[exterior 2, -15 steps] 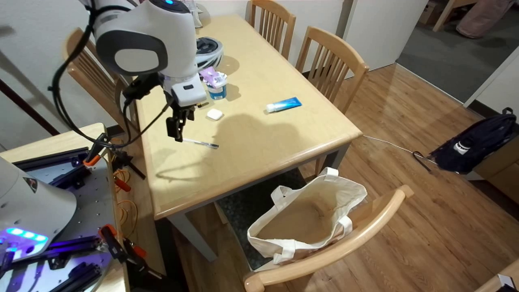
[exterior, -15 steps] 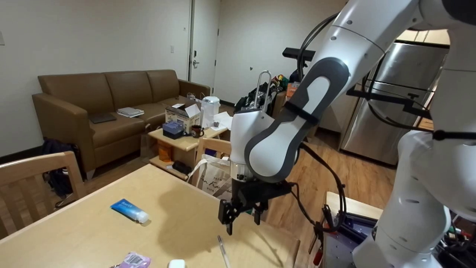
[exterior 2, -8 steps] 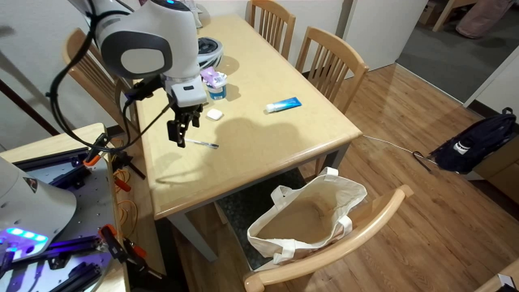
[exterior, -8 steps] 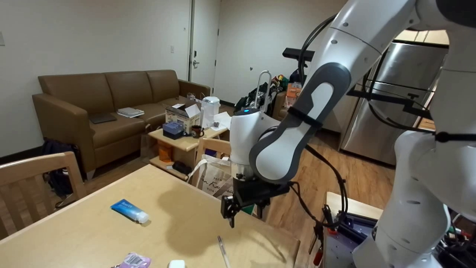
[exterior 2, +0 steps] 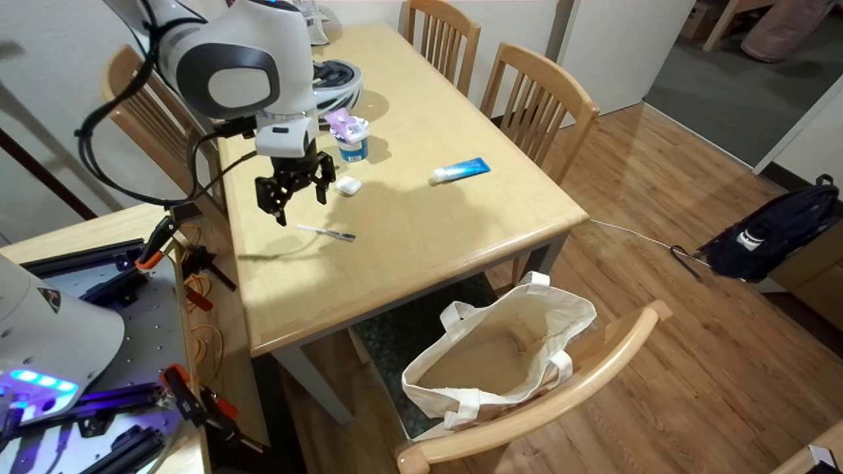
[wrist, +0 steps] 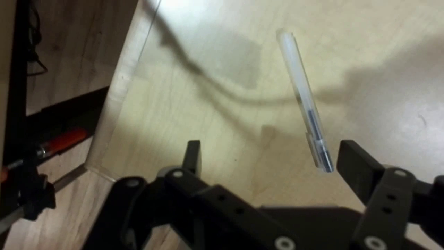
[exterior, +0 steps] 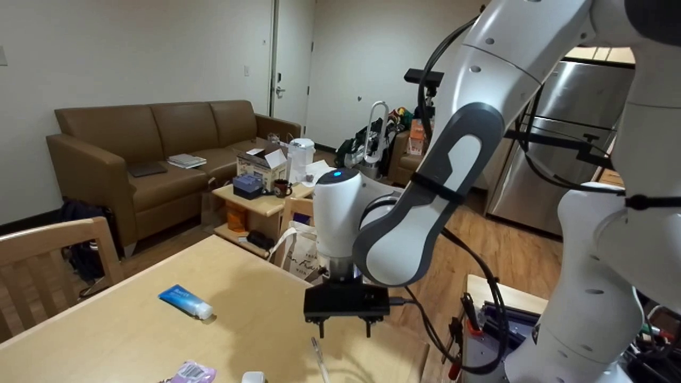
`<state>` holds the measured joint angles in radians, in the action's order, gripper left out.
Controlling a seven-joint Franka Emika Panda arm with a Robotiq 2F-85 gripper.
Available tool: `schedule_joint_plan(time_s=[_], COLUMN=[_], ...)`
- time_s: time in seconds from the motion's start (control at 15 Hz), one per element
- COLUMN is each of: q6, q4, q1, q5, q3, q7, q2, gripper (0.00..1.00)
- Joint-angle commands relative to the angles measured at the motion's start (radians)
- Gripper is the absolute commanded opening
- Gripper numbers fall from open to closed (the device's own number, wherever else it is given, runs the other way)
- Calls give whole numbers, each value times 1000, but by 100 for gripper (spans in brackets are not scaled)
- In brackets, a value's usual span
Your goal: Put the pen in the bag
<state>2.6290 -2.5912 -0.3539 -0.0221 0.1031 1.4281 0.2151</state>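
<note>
Below the claw (wrist: 270, 152) and ahead of it in the wrist view lies the pen (wrist: 306, 100), clip end nearer one of the fingers (wrist: 362, 170), long axis roughly square to the closing line; the jaws stand wide, nothing between, so moving forward, towards that finger and down looks right

In an exterior view my black two-fingered gripper (exterior: 345, 335) hangs over the pale wooden table (exterior: 127, 340), its fingers spread and pointing down. I see a slim, pale pen (exterior: 319, 359), darker at its far end, lying there and running out of my view. Behind the white and dark-grey arm (exterior: 463, 154) I make out part of a cream cloth bag (exterior: 304, 247) with dark lettering. A blue tube with a white cap (exterior: 184, 301) lies well apart from the pen
</note>
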Motion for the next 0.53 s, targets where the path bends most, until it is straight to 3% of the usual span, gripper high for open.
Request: schedule_joint_plan(time_s=[0.0, 0.27, 0.47], q6=[76, 192, 257], q4=[13, 8, 15], q1=[25, -5, -43], q5=[-21, 29, 61], q3=[-76, -80, -44], q7=[157, 239, 249], q2=[60, 121, 172], gripper=[100, 100, 100])
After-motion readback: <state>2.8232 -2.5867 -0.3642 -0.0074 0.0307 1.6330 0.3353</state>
